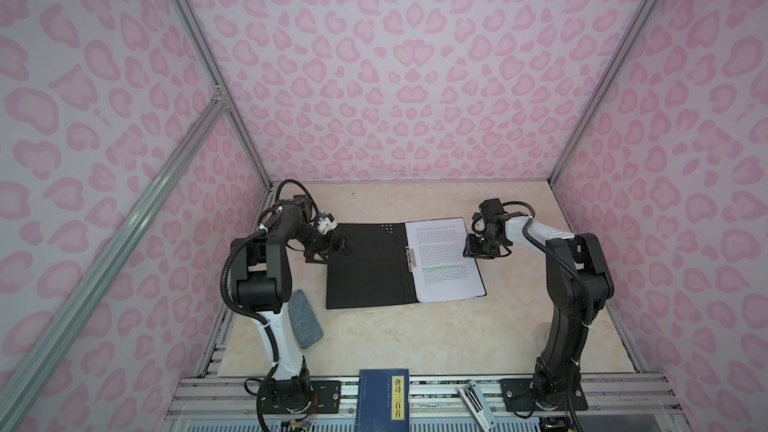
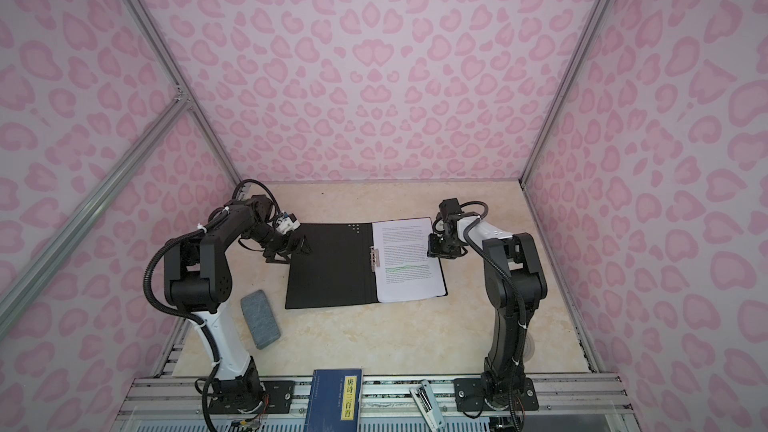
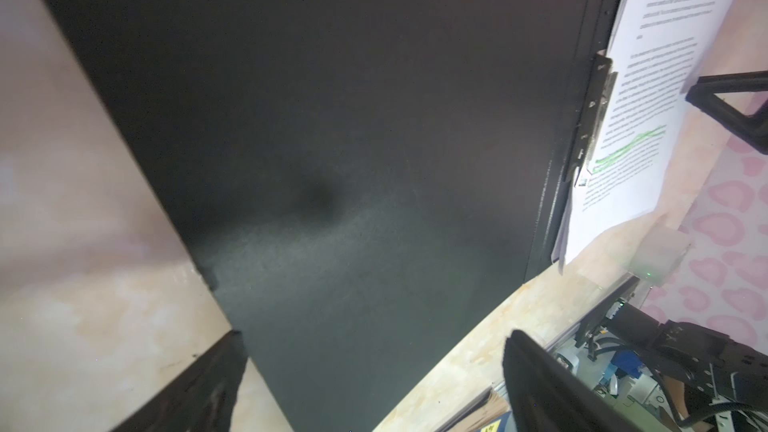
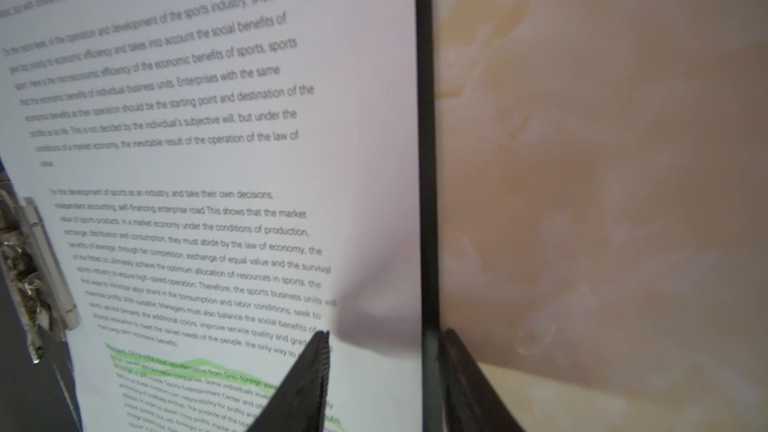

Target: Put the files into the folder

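The folder [image 1: 365, 268] [image 2: 332, 268] lies open on the table in both top views, black inside facing up. The files [image 1: 444, 259] [image 2: 409, 259], white printed sheets with green highlighting, rest on its right half beside the metal clip [image 1: 410, 258] [image 4: 37, 268]. My left gripper [image 1: 330, 252] [image 2: 291, 252] [image 3: 374, 336] is open, low over the left edge of the folder's empty flap [image 3: 332, 160]. My right gripper [image 1: 471, 249] [image 2: 434, 247] [image 4: 386, 333] is open with nothing held. One finger is over the files' [image 4: 208, 160] margin, the other outside the folder's right edge.
A grey pad [image 1: 305, 320] lies on the table near the left arm's base. A dark blue book with a yellow label strip [image 1: 384, 398] and a small white tool [image 1: 473, 401] sit on the front metal rails. Pink patterned walls enclose the table.
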Robot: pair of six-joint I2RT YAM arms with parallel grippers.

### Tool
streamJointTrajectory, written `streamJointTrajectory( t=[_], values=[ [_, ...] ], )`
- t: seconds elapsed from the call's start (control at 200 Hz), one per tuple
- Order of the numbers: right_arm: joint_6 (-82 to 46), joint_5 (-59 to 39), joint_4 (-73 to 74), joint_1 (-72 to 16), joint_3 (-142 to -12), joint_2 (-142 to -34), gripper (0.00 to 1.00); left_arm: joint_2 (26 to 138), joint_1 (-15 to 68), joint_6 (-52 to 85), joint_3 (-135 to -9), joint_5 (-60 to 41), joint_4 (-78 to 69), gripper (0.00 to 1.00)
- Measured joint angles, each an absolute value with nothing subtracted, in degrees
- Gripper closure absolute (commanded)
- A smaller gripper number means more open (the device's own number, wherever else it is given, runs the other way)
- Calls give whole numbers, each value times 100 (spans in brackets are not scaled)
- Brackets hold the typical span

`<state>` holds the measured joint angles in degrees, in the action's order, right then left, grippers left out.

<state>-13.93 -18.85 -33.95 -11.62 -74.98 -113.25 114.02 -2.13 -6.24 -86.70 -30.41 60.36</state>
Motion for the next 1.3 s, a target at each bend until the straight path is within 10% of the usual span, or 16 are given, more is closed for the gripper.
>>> streamJointTrajectory(
  t=[1.3],
  values=[
    [-1365, -1588, -3559, -1144, -7745, -11526, 56, 10807, -469, -1522, -8825, -5030, 7419, 0]
  ],
)
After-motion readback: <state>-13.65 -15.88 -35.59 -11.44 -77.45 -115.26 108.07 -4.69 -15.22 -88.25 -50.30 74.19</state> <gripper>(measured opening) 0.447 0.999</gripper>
